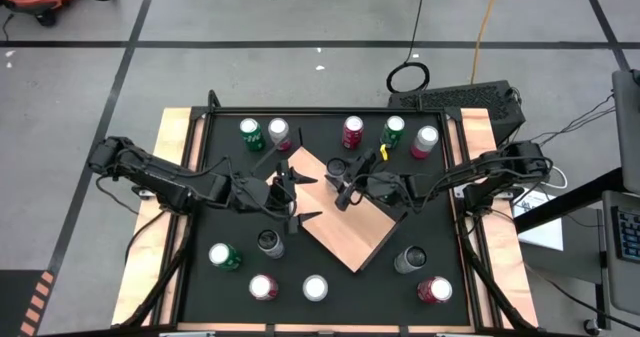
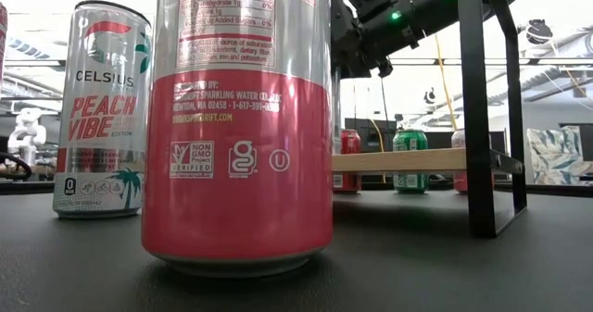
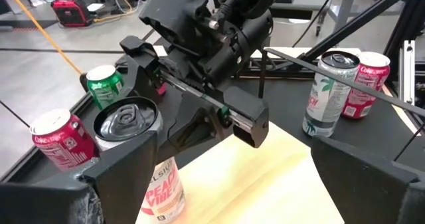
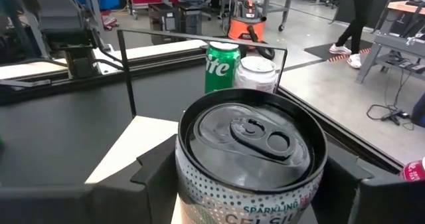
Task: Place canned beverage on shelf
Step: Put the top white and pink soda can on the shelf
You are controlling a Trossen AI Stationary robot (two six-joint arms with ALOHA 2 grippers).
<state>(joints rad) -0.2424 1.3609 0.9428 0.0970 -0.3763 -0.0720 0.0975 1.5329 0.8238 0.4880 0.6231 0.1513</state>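
The shelf (image 1: 345, 227) is a tan board with black corner rods, standing askew at the table's middle; it also shows in the left wrist view (image 3: 265, 184). A silver Celsius can (image 3: 126, 121) with a dark top stands upright on the shelf's far corner (image 1: 337, 164). My right gripper (image 1: 343, 180) reaches in from the right and is shut on this can (image 4: 249, 141). My left gripper (image 1: 292, 182) hovers open and empty at the shelf's left side, its fingers (image 3: 119, 177) just short of the can. My right gripper has the Celsius can's upper wall (image 4: 199, 184), just below the rim, between its two fingers (image 4: 156, 177), one on each side. The fingers come from the table's right, slanting a little downward. The can stands upright with its base on the shelf board.
Several cans stand along the table's far edge, among them a green one (image 1: 251, 130) and a red one (image 1: 353, 130). Several more stand near the front, such as a green one (image 1: 224, 257) and a red one (image 1: 435, 290). Two front cans (image 2: 241, 127) fill the low view.
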